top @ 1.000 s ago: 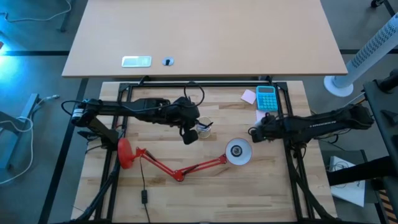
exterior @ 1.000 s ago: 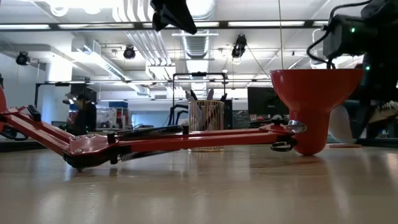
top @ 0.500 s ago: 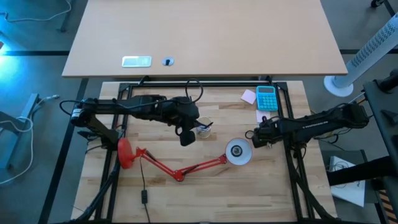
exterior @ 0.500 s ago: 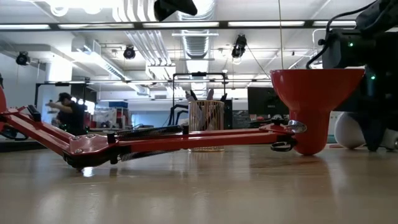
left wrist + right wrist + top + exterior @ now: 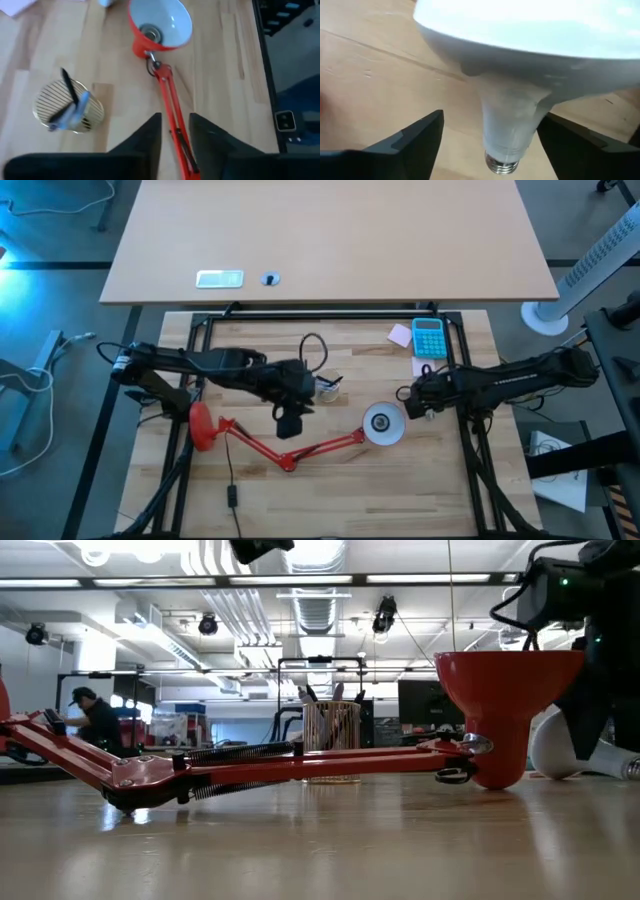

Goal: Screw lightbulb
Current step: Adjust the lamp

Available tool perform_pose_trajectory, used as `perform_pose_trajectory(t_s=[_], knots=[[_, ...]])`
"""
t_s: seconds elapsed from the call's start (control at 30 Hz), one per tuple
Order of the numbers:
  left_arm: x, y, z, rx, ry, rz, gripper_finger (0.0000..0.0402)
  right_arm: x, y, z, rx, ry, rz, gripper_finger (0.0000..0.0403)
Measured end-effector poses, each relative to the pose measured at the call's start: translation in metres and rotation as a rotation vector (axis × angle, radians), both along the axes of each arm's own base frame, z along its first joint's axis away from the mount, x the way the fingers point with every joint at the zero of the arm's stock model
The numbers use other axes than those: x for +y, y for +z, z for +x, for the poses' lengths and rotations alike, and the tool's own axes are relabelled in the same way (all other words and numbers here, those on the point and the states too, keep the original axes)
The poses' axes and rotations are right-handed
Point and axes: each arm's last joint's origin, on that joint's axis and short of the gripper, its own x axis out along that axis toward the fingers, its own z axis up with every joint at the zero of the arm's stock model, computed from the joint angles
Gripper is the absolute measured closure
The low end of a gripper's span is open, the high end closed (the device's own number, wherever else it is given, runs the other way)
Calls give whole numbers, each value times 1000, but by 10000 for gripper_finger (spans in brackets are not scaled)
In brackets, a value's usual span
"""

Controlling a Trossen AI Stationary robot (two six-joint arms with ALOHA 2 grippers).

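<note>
One lightbulb (image 5: 520, 75) lies flat between the right gripper's (image 5: 487, 135) spread fingers, neck toward wrist.

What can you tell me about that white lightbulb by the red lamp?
The lightbulb is white and matte, with a broad rounded dome tapering to a narrow neck that ends in a ribbed metal screw base. It lies on its side on the wooden table, behind the lamp shade. The right gripper has its dark jaws open on either side of the neck, not clamping it.

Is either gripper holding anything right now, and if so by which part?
Nothing is held. The right gripper stands open around the lightbulb's neck, fingers clear of it. The left gripper hangs slightly open and empty above the red lamp.
</note>
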Motion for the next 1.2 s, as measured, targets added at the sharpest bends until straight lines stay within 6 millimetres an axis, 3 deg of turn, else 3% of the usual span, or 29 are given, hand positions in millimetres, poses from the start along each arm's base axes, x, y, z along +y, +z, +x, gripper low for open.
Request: perform_pose_trajectory(t_s=[0.17, 0.33, 0.5, 0.8, 0.9, 1.03, 1.2], knots=[[-14, -18, -1, 41, 4, -30, 257, 0, 11, 4, -12, 35, -7, 87], [-31, -46, 2, 37, -14, -52, 214, -1, 34, 8, -2, 44, -56, 84], [-44, -84, 12, 14, -12, -88, 204, -2, 54, 7, 21, 67, -79, 78], [-49, -145, 43, 33, 10, -136, 203, -3, 96, 8, 3, 142, -128, 77], [-44, -162, 54, 68, -7, -209, 203, -3, 112, 9, -30, 155, -143, 78], [-23, -180, 68, 151, 64, -249, 203, -3, 134, 9, -70, 158, -164, 78], [9, -183, 76, 176, 93, -331, 203, -4, 155, 7, -109, 167, -186, 78]])
